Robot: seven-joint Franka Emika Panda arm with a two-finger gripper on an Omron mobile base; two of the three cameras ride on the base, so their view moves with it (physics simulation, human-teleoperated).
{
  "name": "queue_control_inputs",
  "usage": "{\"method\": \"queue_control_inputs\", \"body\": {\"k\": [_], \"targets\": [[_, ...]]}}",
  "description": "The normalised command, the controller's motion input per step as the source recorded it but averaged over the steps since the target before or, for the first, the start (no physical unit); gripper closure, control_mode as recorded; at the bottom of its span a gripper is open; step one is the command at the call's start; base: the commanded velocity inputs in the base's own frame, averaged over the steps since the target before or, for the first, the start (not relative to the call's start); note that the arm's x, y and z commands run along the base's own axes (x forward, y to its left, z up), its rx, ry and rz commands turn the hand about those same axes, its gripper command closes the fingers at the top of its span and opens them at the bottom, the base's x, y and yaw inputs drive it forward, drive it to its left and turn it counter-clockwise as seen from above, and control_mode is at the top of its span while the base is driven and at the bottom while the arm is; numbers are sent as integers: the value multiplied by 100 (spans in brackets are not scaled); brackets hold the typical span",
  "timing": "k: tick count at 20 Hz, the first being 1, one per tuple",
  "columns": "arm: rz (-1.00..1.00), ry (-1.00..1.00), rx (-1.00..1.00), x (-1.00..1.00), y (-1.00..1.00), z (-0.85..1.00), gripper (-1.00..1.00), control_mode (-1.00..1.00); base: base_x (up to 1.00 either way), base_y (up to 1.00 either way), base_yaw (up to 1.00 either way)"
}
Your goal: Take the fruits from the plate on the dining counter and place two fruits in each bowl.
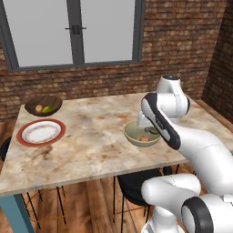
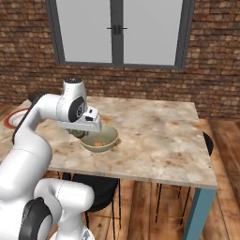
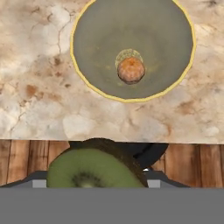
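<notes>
Fingers (image 3: 151, 178) grip a cut kiwi (image 3: 89, 168) near the pale bowl (image 3: 92, 48).

From my seat, the counter (image 1: 91, 136) is bare between the plate (image 1: 41, 133) on the left and the pale bowl (image 1: 141, 135) near the right. That bowl holds one orange fruit (image 3: 131, 70), with space around it. The wooden bowl (image 1: 43, 105) sits far left.
</notes>
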Motion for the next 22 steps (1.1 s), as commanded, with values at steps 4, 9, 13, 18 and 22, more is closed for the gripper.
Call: {"method": "queue_control_inputs", "body": {"k": [4,9,13,18,22], "targets": [[0,2,2,82,-31,0,100,-100,0,0,0],[0,2,0,90,-15,-14,100,-100,0,0,0],[0,7,0,46,-1,-42,100,-100,0,0,0],[0,0,0,12,0,-56,100,-100,0,0,0],[0,0,0,6,0,-48,100,-100,0,0,0]]}}
